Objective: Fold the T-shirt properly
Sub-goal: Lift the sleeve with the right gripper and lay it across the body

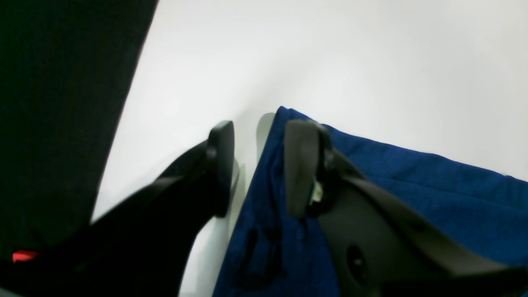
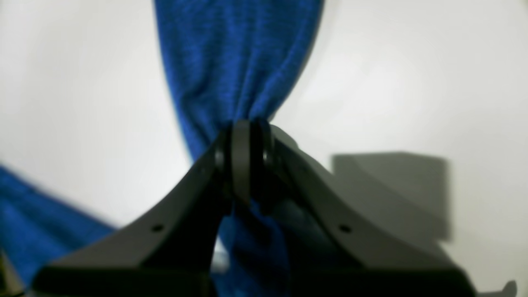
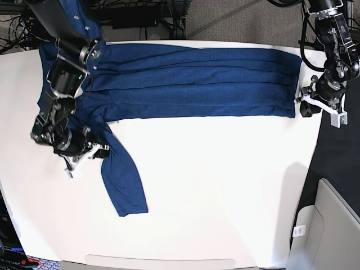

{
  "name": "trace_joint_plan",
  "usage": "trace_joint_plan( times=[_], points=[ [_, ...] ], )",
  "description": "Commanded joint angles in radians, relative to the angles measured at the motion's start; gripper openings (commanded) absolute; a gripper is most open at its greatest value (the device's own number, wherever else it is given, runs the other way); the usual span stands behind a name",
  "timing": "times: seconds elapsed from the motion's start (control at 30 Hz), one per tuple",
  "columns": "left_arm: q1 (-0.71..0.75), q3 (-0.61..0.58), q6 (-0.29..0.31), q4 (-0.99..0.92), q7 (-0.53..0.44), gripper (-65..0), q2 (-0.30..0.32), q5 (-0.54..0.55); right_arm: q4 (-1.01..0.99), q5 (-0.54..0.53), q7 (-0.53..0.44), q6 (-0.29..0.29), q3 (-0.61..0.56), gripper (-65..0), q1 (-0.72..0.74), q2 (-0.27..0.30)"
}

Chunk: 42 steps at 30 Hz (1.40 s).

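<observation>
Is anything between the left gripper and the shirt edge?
Nothing visible. The left gripper stands open at the T-shirt corner, one finger over the cloth, the other over bare table.

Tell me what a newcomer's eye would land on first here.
The dark blue T-shirt stretched in a long band across the white table's far side, one sleeve trailing toward the middle. Next, the right gripper, jaws pinched on bunched fabric near that sleeve's top.

T-shirt (image 3: 191, 81) on table (image 3: 225, 185), sleeve (image 3: 125, 185) forward
</observation>
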<state>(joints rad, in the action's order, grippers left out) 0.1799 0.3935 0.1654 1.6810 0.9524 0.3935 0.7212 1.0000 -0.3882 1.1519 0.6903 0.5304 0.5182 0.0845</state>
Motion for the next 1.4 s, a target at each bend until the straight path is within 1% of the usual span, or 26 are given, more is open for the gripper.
trace_joint_plan(
  times=[0.0,0.07,0.13,0.23,0.3,0.4,0.67,0.77,0.87,1.0,1.03,1.07,1.1,1.2,1.23,1.3,1.37],
  points=[
    [-0.009,0.008,0.003,0.017,-0.020,-44.4,0.018,0.010,0.053,-0.071,0.030,0.008,-0.002,-64.0,0.010,0.004],
    [-0.009,0.008,0.003,0.017,-0.020,-44.4,0.018,0.010,0.124,-0.208,0.121,0.008,-0.020,-64.0,-0.037,-0.015],
    [-0.009,0.008,0.003,0.017,-0.020,-44.4,0.018,0.010,0.201,-0.345,0.184,0.008,-0.068,-64.0,-0.089,-0.022],
    [-0.009,0.008,0.003,0.017,-0.020,-44.4,0.018,0.010,0.305,-0.542,0.211,0.008,-0.186,-64.0,-0.172,-0.025],
    [-0.009,0.006,0.003,0.017,-0.020,-44.4,0.018,0.010,0.351,-0.634,0.214,0.008,-0.252,-64.0,-0.223,-0.018],
    [-0.009,0.008,0.003,0.017,-0.020,-44.4,-0.005,0.007,0.417,-0.705,0.244,0.008,-0.298,-64.0,-0.295,-0.021],
    [-0.004,0.006,0.003,0.017,-0.020,-44.4,-0.011,0.007,0.623,-0.716,0.244,0.008,-0.419,-64.0,-0.478,-0.038],
    [-0.004,0.006,0.003,0.017,-0.020,-44.4,-0.028,0.007,0.678,-0.719,0.244,0.008,-0.454,-64.0,-0.534,-0.038],
    [-0.004,0.003,0.003,0.017,-0.020,-44.4,-0.031,0.007,0.702,-0.743,0.244,0.008,-0.485,-64.0,-0.577,-0.038],
    [-0.004,-0.001,0.003,0.015,-0.020,-44.4,-0.031,0.007,0.696,-0.733,0.244,0.008,-0.484,-63.5,-0.600,-0.027],
    [-0.004,-0.001,0.003,0.014,-0.020,-44.4,-0.031,0.007,0.701,-0.725,0.244,0.008,-0.485,-62.5,-0.600,-0.015],
    [-0.004,-0.001,0.003,0.014,-0.020,-44.4,-0.031,0.007,0.702,-0.719,0.244,0.008,-0.487,-60.4,-0.600,-0.005],
    [-0.004,-0.001,0.003,0.014,-0.020,-44.4,-0.031,0.007,0.701,-0.707,0.244,0.008,-0.484,-56.6,-0.600,0.002],
    [-0.004,-0.003,0.003,0.014,-0.020,-44.4,-0.044,0.007,0.718,-0.644,0.244,0.008,-0.481,-41.1,-0.590,0.013],
    [-0.004,-0.001,0.003,0.014,-0.020,-44.4,-0.046,0.007,0.728,-0.624,0.244,0.008,-0.481,-37.7,-0.587,0.018],
    [-0.004,-0.003,0.003,0.014,-0.017,-44.4,-0.046,0.007,0.750,-0.595,0.244,0.008,-0.481,-33.1,-0.567,0.021],
    [-0.004,-0.003,0.003,0.015,-0.017,-44.4,-0.052,0.007,0.758,-0.593,0.244,0.008,-0.479,-32.9,-0.540,0.019]
  ],
)
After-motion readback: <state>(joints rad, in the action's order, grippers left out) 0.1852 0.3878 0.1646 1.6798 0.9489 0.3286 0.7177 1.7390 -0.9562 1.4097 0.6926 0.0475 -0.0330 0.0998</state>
